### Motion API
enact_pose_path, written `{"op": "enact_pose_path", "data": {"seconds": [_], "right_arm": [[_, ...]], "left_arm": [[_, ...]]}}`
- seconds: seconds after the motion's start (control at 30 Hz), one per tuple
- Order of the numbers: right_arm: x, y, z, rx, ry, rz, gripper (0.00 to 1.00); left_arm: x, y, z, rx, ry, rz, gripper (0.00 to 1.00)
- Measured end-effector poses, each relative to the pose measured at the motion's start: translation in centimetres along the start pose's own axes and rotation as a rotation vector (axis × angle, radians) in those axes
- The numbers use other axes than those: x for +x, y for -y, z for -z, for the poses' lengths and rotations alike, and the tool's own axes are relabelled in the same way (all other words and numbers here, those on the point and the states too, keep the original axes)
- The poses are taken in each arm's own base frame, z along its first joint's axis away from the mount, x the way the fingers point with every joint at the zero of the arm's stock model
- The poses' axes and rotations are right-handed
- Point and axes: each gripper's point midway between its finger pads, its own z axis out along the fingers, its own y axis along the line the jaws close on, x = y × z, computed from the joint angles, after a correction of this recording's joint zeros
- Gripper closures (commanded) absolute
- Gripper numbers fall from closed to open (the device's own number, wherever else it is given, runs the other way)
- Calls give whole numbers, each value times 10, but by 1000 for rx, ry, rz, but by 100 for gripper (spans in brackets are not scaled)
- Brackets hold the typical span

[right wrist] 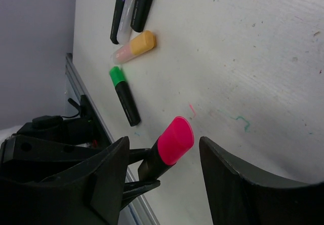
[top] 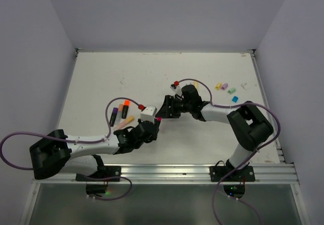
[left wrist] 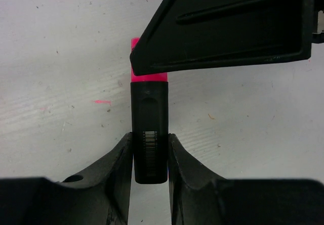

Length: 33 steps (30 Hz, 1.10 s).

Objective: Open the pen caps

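- The white surface (top: 101, 73) is carrying everything. In the top view, walls are closing it at 9, 12 and 3 o'clock, and a metal rail (top: 167, 172) is running along the near edge at 6 o'clock. The widest free room is lying toward 12 o'clock.
- The left arm (top: 86, 143) is reaching in from 8 o'clock and the right arm (top: 223, 114) from 4 o'clock. They are meeting tip to tip near the centre, probably so that one is anchoring the pen while the other is pulling.
- The left pincer (left wrist: 150, 144) is gripping the black barrel (left wrist: 150, 113) of the pen, with both fingers pressing its sides. It is holding the pen tilted and raised off the surface, with the capped end offered to the other arm.
- The right pincer (right wrist: 164, 146) is standing open, one finger at each side of the pink cap (right wrist: 176, 139). A gap is showing on both sides, so it is not touching the cap yet.
- Other pens (top: 121, 111) are lying at 10 o'clock from the left pincer, near it but apart. A pull toward 2 o'clock seems to me to be keeping clear of them.
- Small loose caps (top: 225, 87) are lying at 2 o'clock, near the right wall and well apart from both pincers.
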Motion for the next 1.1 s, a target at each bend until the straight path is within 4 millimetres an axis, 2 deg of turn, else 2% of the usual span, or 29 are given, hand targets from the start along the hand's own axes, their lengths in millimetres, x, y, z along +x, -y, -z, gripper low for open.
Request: {"op": "enact_pose_path", "data": {"seconds": [0.07,0.17,0.23,0.37,0.47,0.57,0.6,0.67,0.7,0.73,0.83,0.93,1.1], "right_arm": [[2,-2,-3,-11,-5,-7,42],[1,-2,-5,-26,-4,-19,49],[0,-2,-8,-34,-1,-25,59],[-1,1,-13,-39,3,-47,67],[0,1,-15,-44,2,-63,77],[-3,-5,-15,-70,8,-65,100],[-3,-5,-15,-73,10,-64,100],[-4,-6,-15,-76,12,-67,100],[-4,-6,-15,-78,14,-68,100],[-4,-6,-15,-78,14,-70,100],[-1,-5,-15,-75,11,-76,100],[4,-3,-14,-69,3,-81,100],[1,-13,-6,-79,16,-71,100]], "left_arm": [[0,0,0,2,0,0,100],[-1,0,0,3,1,-5,100],[-2,1,1,5,4,-8,100],[-4,1,2,9,11,-6,100],[-5,2,1,11,13,-5,100],[-5,2,1,9,14,-5,100],[-5,1,1,7,16,-5,100],[-5,1,1,4,18,-4,86],[-6,1,1,3,19,-4,76],[-6,0,1,2,19,-3,55],[-7,0,1,-3,25,15,33],[-7,0,1,-6,33,32,23],[-6,0,0,-6,34,44,23]]}}
